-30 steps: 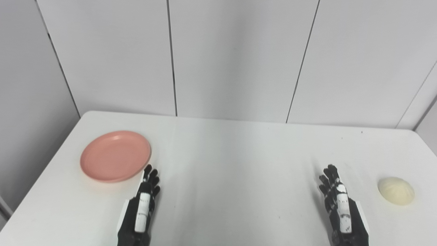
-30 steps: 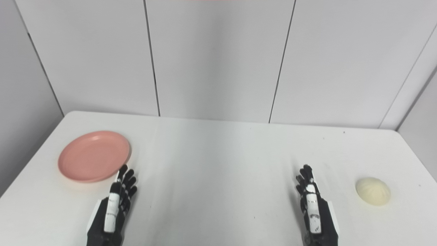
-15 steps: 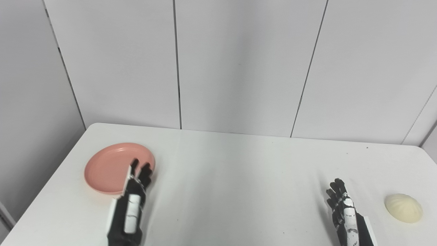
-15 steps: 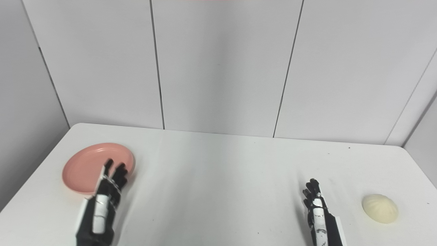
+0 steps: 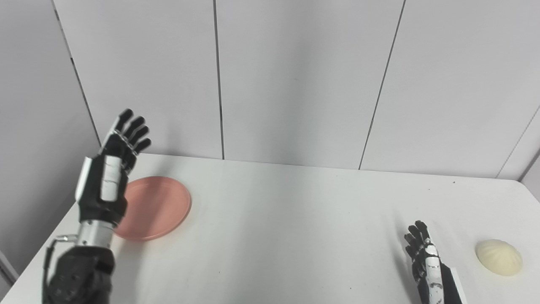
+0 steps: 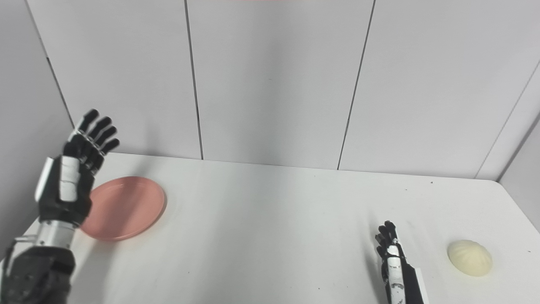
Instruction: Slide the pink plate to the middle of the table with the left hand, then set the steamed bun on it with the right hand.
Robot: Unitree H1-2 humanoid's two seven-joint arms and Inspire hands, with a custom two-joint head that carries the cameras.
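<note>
The pink plate point(image 5: 158, 207) lies flat on the white table point(image 5: 287, 219) near its far left corner. My left hand point(image 5: 114, 162) is raised well above the table over the plate's left edge, fingers spread and empty; it covers part of the plate's left rim. The pale steamed bun point(image 5: 498, 257) rests on the table at the right. My right hand point(image 5: 424, 257) is low at the front right, left of the bun and apart from it, fingers straight and empty.
Grey wall panels point(image 5: 295, 80) stand just behind the table's back edge. The table's left edge runs close beside the plate, and its right edge lies just past the bun.
My left hand has risen from the table's front, passed over the plate and now stands high at its left side. The camera tilted up early on. The right hand, plate and bun stayed put.
</note>
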